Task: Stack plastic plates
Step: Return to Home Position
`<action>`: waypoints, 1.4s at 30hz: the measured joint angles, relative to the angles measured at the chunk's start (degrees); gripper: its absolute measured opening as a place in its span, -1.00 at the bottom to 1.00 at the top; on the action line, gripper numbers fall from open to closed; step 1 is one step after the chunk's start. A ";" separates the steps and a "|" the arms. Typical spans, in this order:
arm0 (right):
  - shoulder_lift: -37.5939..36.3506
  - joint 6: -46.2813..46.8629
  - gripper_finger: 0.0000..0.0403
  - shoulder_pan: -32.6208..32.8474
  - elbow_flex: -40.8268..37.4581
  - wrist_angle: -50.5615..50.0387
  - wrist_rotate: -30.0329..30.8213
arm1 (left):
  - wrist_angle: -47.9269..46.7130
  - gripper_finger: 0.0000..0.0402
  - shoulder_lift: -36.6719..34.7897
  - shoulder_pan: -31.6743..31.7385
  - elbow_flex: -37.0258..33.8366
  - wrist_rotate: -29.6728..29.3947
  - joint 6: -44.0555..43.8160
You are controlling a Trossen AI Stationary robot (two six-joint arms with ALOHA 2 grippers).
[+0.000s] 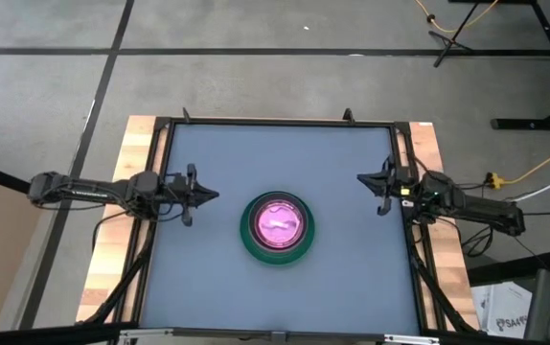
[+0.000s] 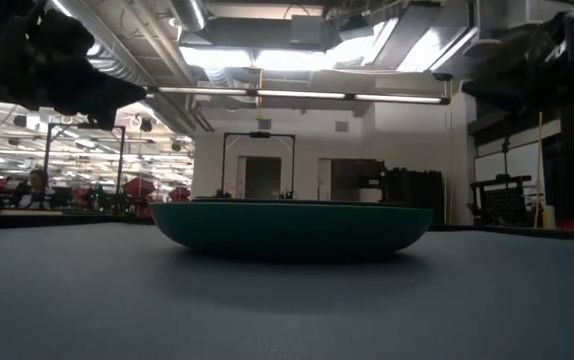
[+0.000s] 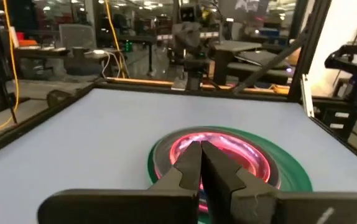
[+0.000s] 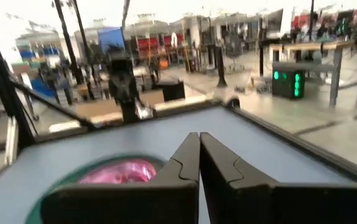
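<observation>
The plates [image 1: 276, 228] sit in one stack near the middle of the table [image 1: 275, 153], glowing pink on top, nested in the big green plate [image 1: 248, 241]. Bare grey surface lies open all round the stack. The left gripper [image 1: 213, 195] hangs by the left edge and the right gripper [image 1: 361, 178] by the right edge, both well apart from the stack, fingers pressed together, holding nothing. Ceiling lights [image 2: 267, 95] shine in the room behind.

The plastic plates [image 1: 276, 228] are stacked in one pile mid-table, pink ones nested inside the big green one.
</observation>
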 joint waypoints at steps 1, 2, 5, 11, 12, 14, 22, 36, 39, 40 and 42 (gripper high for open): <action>-0.08 0.00 -0.98 0.02 -0.47 -0.61 -0.01 | -0.33 -0.98 -0.59 -0.35 0.00 -0.02 0.47; -0.42 0.00 -0.97 0.02 -0.86 -1.11 -0.02 | -0.23 -0.98 -1.09 -0.72 0.00 -0.13 0.67; -0.66 0.00 -0.97 0.02 -1.89 -0.53 -0.13 | -0.37 -0.98 -2.65 -1.50 0.00 -0.14 0.73; -0.59 0.15 -0.97 -0.02 -3.93 -0.27 -4.06 | -2.90 -0.98 -6.19 -1.98 0.00 -1.98 -0.41; -0.58 -0.01 -0.97 -0.02 -3.93 -0.57 -5.09 | -2.86 -0.98 -6.56 -1.98 0.00 -1.95 -0.98; -0.56 -0.06 -0.97 0.02 -3.96 -0.59 -5.57 | -4.00 -0.98 -7.13 -1.98 0.02 -1.67 -1.03; 0.22 -0.04 -0.97 0.00 -3.96 -0.66 -5.44 | -15.94 -0.98 -7.11 -1.98 0.02 -1.64 -0.97; 0.17 -0.04 -0.97 0.00 -3.96 -0.68 -5.42 | -15.92 -0.98 -7.15 -1.98 0.02 -1.77 -1.08; 0.17 -0.04 -0.97 -0.02 -3.96 -0.68 -5.42 | -15.91 -0.98 -7.15 -1.98 0.02 -1.75 -1.08; 0.17 -0.04 -0.97 -0.02 -3.96 -0.70 -5.42 | -15.91 -0.98 -7.14 -1.98 0.02 -1.76 -1.08; 0.17 -0.04 -0.97 -0.02 -3.96 -0.70 -5.42 | -15.92 -0.98 -7.14 -1.98 0.02 -1.76 -1.08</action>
